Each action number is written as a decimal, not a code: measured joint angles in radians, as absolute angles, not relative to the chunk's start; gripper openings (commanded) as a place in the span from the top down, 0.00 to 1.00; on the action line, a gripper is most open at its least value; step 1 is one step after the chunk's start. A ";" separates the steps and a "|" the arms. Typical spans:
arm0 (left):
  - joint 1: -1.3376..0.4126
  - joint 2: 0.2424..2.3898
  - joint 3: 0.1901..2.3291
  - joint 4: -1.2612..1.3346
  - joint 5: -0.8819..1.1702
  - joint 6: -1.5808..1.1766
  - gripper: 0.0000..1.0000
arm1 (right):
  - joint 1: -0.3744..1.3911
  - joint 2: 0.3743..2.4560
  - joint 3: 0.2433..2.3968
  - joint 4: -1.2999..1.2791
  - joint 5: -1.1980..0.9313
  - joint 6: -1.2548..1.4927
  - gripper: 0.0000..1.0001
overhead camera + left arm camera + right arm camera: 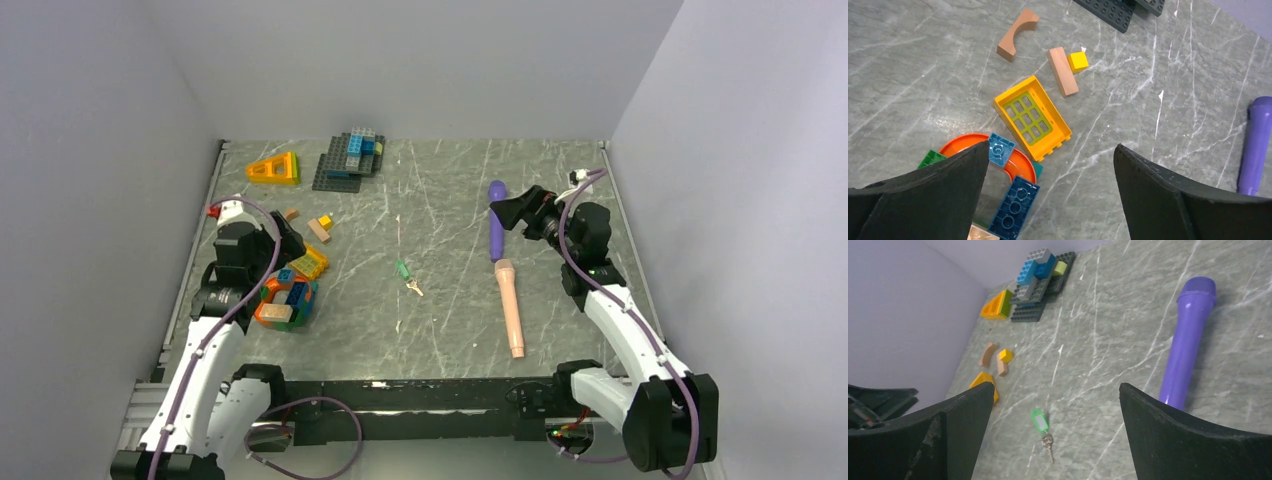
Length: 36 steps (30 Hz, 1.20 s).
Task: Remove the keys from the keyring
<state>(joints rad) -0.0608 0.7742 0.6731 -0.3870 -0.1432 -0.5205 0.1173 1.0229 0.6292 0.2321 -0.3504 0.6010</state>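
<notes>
Two keys [404,272] lie between left pincer [1051,146] and right pincer [1056,385].

In the top view you find the keys [407,278] at the centre of the table [440,340]. To their right you see the upper microphone [497,225] and, nearly end to end below it, the lower microphone [511,310]. At the left of the frame sits the brick pile [288,297], with loose bricks [320,226] just above it. At the top, left of centre, the baseplate [330,180] carries stacked bricks [362,148], and the wedge piece [275,168] lies just left of it.
</notes>
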 measured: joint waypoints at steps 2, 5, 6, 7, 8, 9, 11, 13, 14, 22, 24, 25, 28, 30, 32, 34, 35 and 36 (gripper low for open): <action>-0.062 0.775 0.674 -0.392 -0.134 -0.529 0.02 | 0.118 1.014 0.624 0.238 -0.354 0.631 0.00; -0.062 0.770 0.658 -0.379 -0.128 -0.562 0.02 | 0.117 0.977 0.575 0.279 -0.368 0.681 0.00; -0.062 0.766 0.640 -0.363 -0.125 -0.573 0.02 | 0.116 0.966 0.557 0.286 -0.371 0.692 0.00; -0.061 0.762 0.622 -0.350 -0.116 -0.582 0.02 | 0.112 0.958 0.535 0.294 -0.378 0.704 0.00; -0.059 0.762 0.602 -0.337 -0.100 -0.586 0.02 | 0.107 0.956 0.516 0.300 -0.391 0.710 0.00; -0.058 0.763 0.584 -0.323 -0.080 -0.586 0.02 | 0.100 0.959 0.503 0.296 -0.400 0.711 0.00; -0.057 0.770 0.553 -0.293 -0.037 -0.578 0.02 | 0.094 0.974 0.499 0.269 -0.403 0.707 0.00; -0.057 0.786 0.525 -0.245 0.027 -0.559 0.02 | 0.091 0.986 0.500 0.235 -0.403 0.698 0.00; -0.063 0.800 0.514 -0.214 0.062 -0.548 0.02 | 0.091 0.987 0.501 0.215 -0.403 0.688 0.00; -0.345 1.033 0.541 -0.058 0.093 -0.485 0.05 | 0.115 0.966 0.496 0.167 -0.447 0.625 0.00; -0.394 1.134 0.574 -0.010 0.109 -0.484 0.08 | 0.132 0.961 0.496 0.158 -0.453 0.610 0.00; -0.413 1.184 0.588 0.017 0.113 -0.484 0.09 | 0.142 0.960 0.496 0.150 -0.454 0.602 0.01; -0.461 1.299 0.626 0.072 0.116 -0.487 0.13 | 0.173 0.952 0.496 0.118 -0.453 0.579 0.01; -0.501 1.381 0.663 0.097 0.117 -0.489 0.16 | 0.192 0.942 0.496 0.096 -0.451 0.566 0.01; -0.532 1.448 0.696 0.121 0.118 -0.493 0.18 | 0.204 0.933 0.497 0.083 -0.451 0.554 0.01; -0.554 1.499 0.722 0.139 0.119 -0.495 0.22 | 0.207 0.927 0.498 0.068 -0.451 0.547 0.01; -0.562 1.532 0.741 0.149 0.119 -0.495 0.23 | 0.207 0.925 0.499 0.060 -0.450 0.542 0.01; -0.570 1.550 0.751 0.154 0.119 -0.496 0.25 | 0.208 0.924 0.500 0.053 -0.451 0.540 0.01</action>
<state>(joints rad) -0.5705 1.5497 0.7506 0.1535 0.1188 -0.4965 0.2077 0.9241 0.4995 0.0532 -0.4507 0.5400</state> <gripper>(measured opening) 0.799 0.994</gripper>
